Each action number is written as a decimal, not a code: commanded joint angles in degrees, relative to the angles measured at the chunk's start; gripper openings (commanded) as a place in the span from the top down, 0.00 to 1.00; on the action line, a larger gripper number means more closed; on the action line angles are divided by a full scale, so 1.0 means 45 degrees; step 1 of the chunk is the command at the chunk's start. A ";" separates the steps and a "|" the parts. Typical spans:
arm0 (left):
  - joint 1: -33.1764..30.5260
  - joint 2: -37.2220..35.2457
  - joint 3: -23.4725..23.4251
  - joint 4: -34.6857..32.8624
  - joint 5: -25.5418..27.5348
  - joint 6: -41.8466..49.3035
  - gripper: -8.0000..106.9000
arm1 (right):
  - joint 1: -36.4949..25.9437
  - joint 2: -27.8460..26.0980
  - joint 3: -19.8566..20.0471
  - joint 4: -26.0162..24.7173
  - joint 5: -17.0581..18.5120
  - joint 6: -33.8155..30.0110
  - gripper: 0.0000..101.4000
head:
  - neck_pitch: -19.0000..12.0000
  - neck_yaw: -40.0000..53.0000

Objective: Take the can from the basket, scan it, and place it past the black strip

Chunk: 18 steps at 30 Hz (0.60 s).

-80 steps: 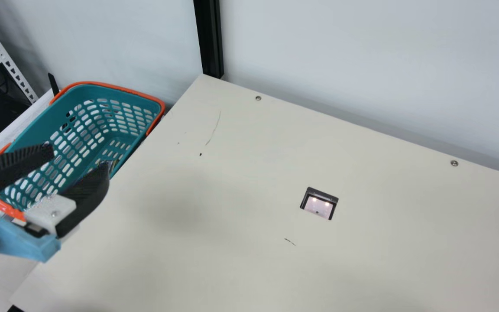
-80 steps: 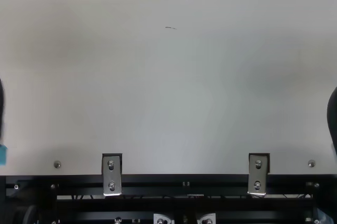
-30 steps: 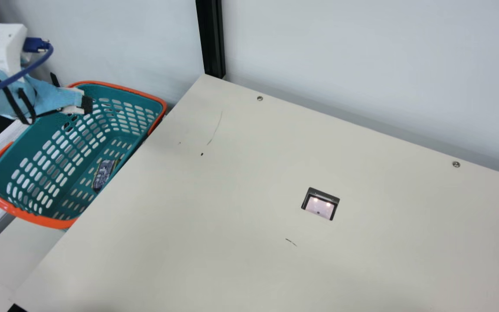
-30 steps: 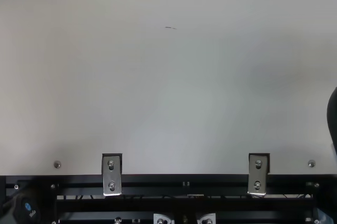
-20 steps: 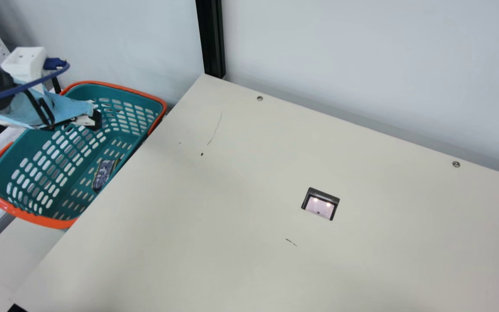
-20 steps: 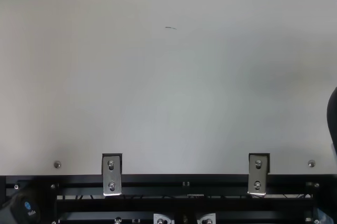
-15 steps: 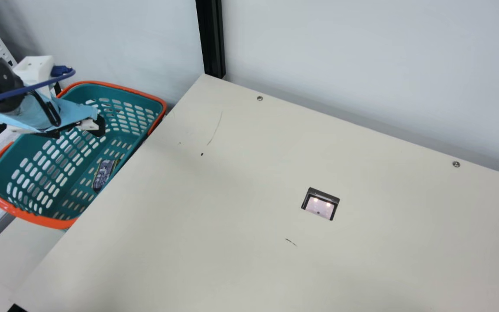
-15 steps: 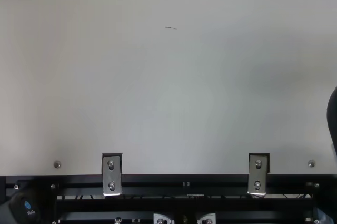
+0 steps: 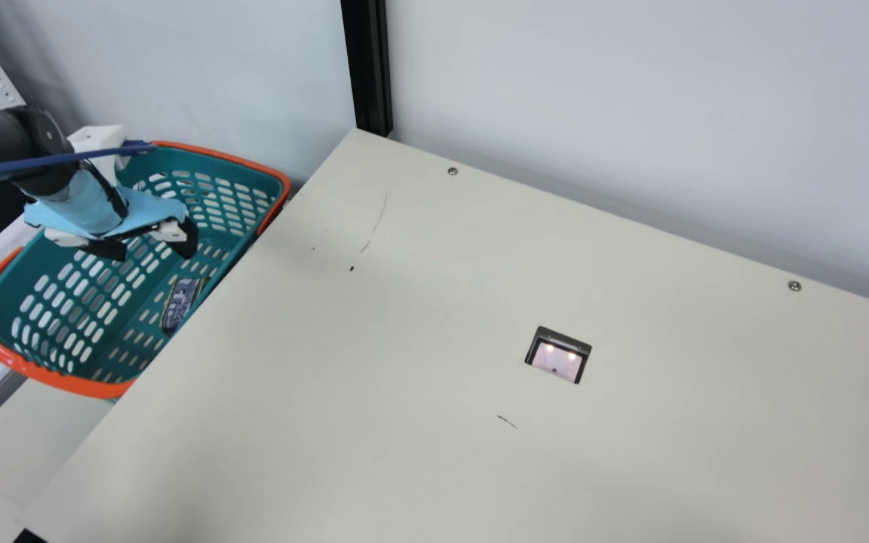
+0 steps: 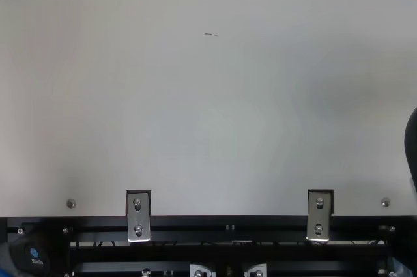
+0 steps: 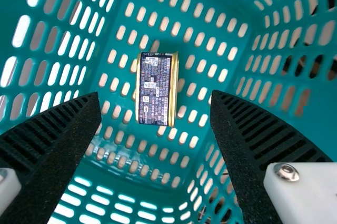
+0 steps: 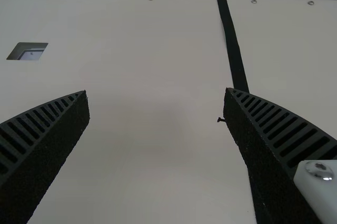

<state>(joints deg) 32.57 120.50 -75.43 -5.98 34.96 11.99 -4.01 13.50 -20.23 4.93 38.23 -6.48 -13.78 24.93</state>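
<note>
Judging from how things lie, none of the three parts is done: the slim dark-blue and gold can (image 11: 156, 89) has yet to be lifted, scanned and set down. It lies on its side on the floor of the teal slotted plastic basket (image 9: 65, 379) with orange handles, near the wall on the counter side. My left claw (image 11: 155, 92) is over it, spread wide with nothing between the fingers, and the can shows between the tips. I judge this to be the approach; lowering and closing come next.

Left after that is the carry to the dark-framed, lit scanner window (image 9: 557, 358) set into the cream counter (image 9: 404, 302), then the placing beyond the long black strip (image 12: 235, 50). My right claw (image 12: 156, 90) is wide and empty too, over the counter on the scanner side of that strip, one finger overlapping it in my wrist view.

For moving, the basket walls hem me in most; a wide finger could catch one on the way down. I should lift above the rim and the counter's edge beside it before swinging across. From there a broad, flat stretch leads to the scanner, with the pale wall (image 9: 631, 90) rising behind the far edge.
</note>
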 commanded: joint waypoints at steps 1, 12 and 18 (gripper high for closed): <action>0.0018 0.0429 -0.0271 0.0060 0.0133 0.0111 0.15 | 0.0000 0.0000 0.0000 0.0000 0.0000 0.0000 0.00 | -0.0428 0.0177; 0.0041 0.1771 -0.0732 0.0289 0.0212 0.0749 0.15 | 0.0000 0.0000 0.0000 0.0000 0.0000 0.0000 0.00 | -0.0428 0.0177; 0.0039 0.2296 -0.0723 0.0217 0.0000 0.1156 0.15 | 0.0000 0.0000 0.0000 0.0000 0.0000 0.0000 0.00 | -0.0428 0.0177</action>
<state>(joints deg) 32.68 130.60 -78.71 -4.90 35.08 16.99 -4.01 13.50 -20.23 4.93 38.23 -6.48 -13.78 24.93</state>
